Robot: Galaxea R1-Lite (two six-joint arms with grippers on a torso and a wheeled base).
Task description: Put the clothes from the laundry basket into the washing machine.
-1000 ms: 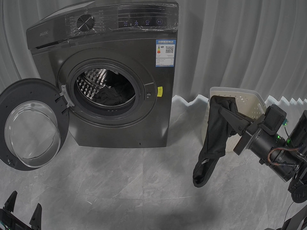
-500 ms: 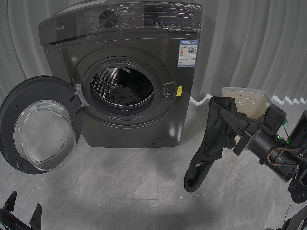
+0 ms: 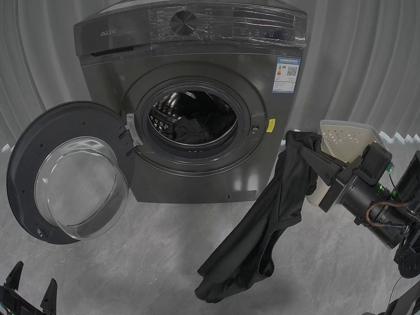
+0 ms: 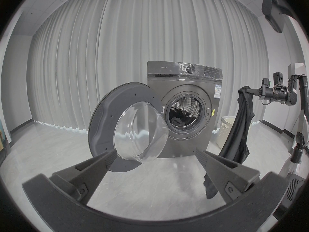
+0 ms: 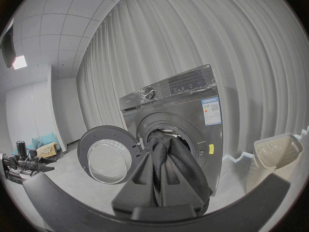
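Note:
The grey washing machine [image 3: 192, 57] stands ahead with its round door [image 3: 70, 171] swung open to the left. Dark clothing [image 3: 188, 132] lies inside the drum. My right gripper [image 3: 308, 152] is shut on a long black garment [image 3: 271, 211] that hangs from it, to the right of the machine's front, its lower end near the floor. The right wrist view shows the garment [image 5: 183, 165] bunched between the fingers [image 5: 145, 178], in front of the drum opening. The white laundry basket [image 3: 345, 138] stands behind that gripper. My left gripper [image 3: 33, 285] stays low at the near left, open and empty.
Grey curtains [image 3: 358, 66] hang behind the machine and basket. The open door juts out over the floor on the left. Bare tiled floor [image 3: 153, 250] lies between me and the machine.
The whole head view has shifted, bringing the machine more to the centre. The black garment has unfurled and hangs much longer, its lower end swung left toward the floor.

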